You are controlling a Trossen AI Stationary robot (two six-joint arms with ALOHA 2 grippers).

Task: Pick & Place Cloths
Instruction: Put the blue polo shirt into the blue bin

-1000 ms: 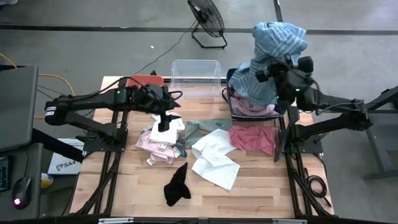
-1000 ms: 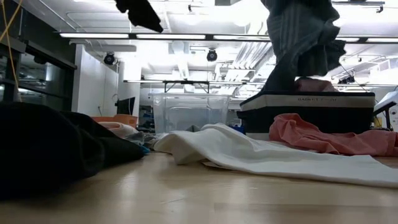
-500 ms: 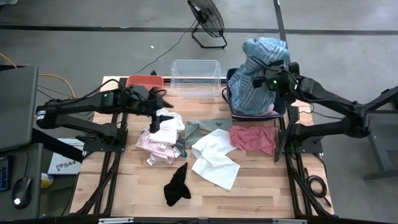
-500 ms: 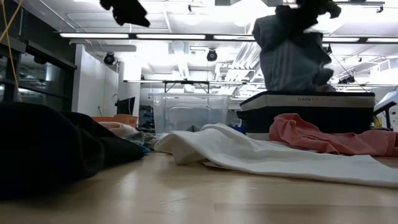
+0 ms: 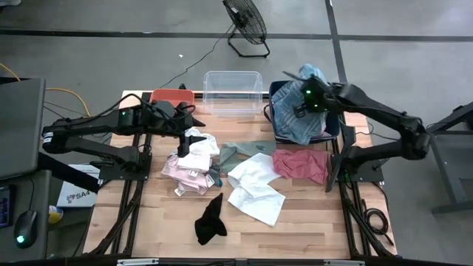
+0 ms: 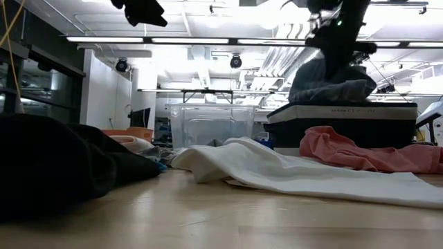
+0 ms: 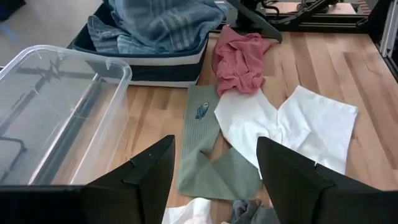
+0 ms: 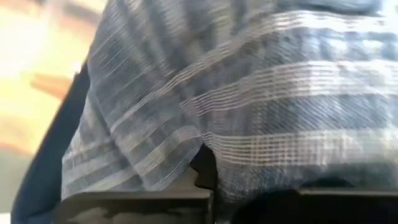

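Note:
The large blue-striped cloth (image 5: 295, 118) lies heaped in the dark blue bin (image 5: 274, 127) at the far right, with my right gripper (image 5: 307, 103) shut on it from above. My left gripper (image 7: 214, 180) hangs open over the left pile, nothing between its fingers. On the table lie a white cloth (image 5: 255, 185), a dark red one (image 5: 299, 164), an olive green one (image 5: 236, 153), a pale pink one (image 5: 185, 176) and a black one (image 5: 211, 220). A small grey piece (image 7: 249, 211) lies just below the left fingers. My right gripper is shut on a bunched fold of the blue-striped cloth (image 8: 205, 158), near the top of the heap. It comes slanting down from above. The cloth's bulk rests in the dark blue bin, and one end (image 5: 310, 74) stands up beside the gripper.
A clear bin (image 5: 233, 83) and an orange bin (image 5: 175, 94) stand along the far edge, left of the dark blue one. A second white piece (image 5: 198, 148) tops the left pile. Bare wood shows along the near edge, on both sides of the black cloth.
My right gripper has come down toward the dark blue bin and tipped steeply downward, still shut. The blue-striped cloth, held high above the bin before, has sunk into it in a heap. My left gripper has drawn back a little toward the table's far left.

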